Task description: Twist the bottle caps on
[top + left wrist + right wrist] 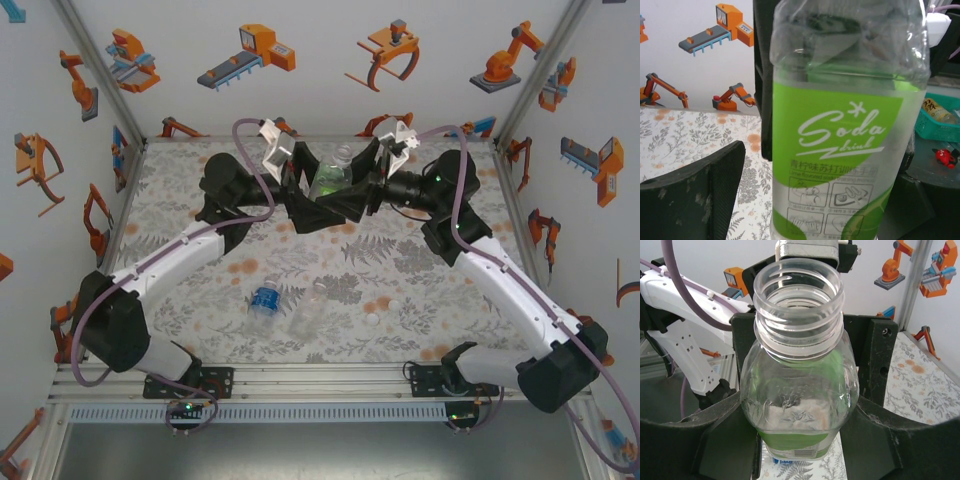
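Judge the step in hand as readying the green bottle (328, 182) for capping: neck bare, threads exposed, no cap on it yet. Hold it firm, mouth up, in one tool only, freeing the other to fetch a cap. Pick from the bottle caps (373, 318) lying loose on the tabletop (180, 190), near and right of centre, well apart from the held bottle. Grip the cap by its rim, set it square on the mouth, then turn gently until seated. Avoid tilting, to spare the threads, and avoid squeezing the thin wall into a buckle.

See the right tool (799, 440) closed on the green bottle below the shoulder, both dark fingers (695, 450) against its sides. See the left tool (805, 200) set around the labelled body from the opposite side, apparently open: one finger (695, 195) apart from the label with patterned tabletop showing between, the other close beside the bottle, contact impossible to confirm. Find the bottle at the far middle of the tabletop, between both wrists. Leave the blue-label bottle (263, 298) and the colourless bottle (308, 312), both lying near centre, for later.
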`<state>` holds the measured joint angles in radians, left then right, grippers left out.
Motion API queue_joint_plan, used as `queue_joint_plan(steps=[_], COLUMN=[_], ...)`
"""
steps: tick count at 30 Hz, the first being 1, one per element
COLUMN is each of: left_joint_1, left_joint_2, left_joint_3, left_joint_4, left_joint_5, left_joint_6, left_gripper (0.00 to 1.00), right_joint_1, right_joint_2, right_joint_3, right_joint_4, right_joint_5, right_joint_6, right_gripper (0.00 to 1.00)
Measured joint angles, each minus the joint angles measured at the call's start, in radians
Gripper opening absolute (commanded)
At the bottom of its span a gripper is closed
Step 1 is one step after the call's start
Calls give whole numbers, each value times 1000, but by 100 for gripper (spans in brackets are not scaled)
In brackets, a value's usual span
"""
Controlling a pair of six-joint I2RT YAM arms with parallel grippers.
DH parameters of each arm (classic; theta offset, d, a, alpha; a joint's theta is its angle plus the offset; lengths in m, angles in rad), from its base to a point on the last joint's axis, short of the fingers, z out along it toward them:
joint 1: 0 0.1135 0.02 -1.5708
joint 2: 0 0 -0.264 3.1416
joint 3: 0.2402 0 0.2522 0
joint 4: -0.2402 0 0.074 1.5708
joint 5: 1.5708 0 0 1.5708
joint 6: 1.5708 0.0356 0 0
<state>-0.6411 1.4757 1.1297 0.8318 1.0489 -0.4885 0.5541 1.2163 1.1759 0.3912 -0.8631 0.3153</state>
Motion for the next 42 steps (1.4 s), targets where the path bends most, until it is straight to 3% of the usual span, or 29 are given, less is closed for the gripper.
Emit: queue_joint_plan(steps=[18, 21, 26, 30, 38, 42], left_joint_1=[-2, -2, -2, 0, 0, 0], left_joint_2=[26, 26, 21, 4, -29, -29], left_joint_3=[7, 7, 8, 7, 7, 7], left_joint_4=[85, 84, 45, -61, -137, -135], left_joint_5=[34, 34, 31, 9, -5, -4], left_joint_6=[-72, -69, -37, 33, 87, 87], left_gripper=[42, 41, 37, 34, 34, 35], right_joint_1=[-2, -2, -2, 3, 4, 4], right_joint_2=[1, 1, 1, -3, -22, -22], right_joint_3=[-10, -10, -11, -11, -12, -12], right_joint_4=[25, 25, 16, -11, -5, 45], right_joint_5=[43, 43, 52, 68, 92, 95], right_joint_6=[0, 0, -1, -10, 7, 46], right_gripper=[42, 44, 65, 72, 72, 64])
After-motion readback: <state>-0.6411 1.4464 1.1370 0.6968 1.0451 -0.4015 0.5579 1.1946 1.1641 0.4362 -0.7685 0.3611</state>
